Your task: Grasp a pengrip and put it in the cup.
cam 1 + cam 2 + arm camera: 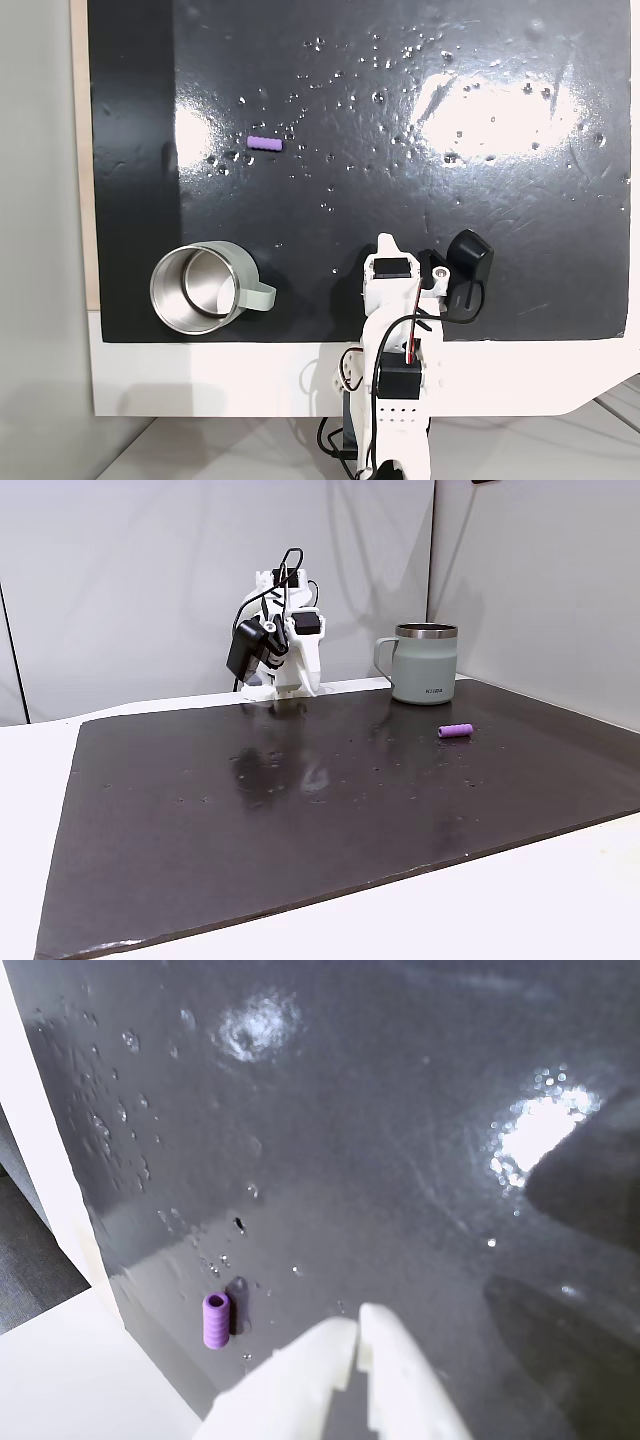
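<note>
Purple ribbed pengrip (216,1320), hollow-ended

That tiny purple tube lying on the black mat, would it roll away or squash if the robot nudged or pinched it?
The pengrip is a short cylinder lying on its side on the glossy mat, so a sideways nudge would probably roll it. It looks hollow in the wrist view and ribbed, so it may give slightly yet offer some grip. Being so small, it is likely very light.

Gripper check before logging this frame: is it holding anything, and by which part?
Nothing. The gripper is shut and empty; the pengrip lies apart on the mat.
</note>
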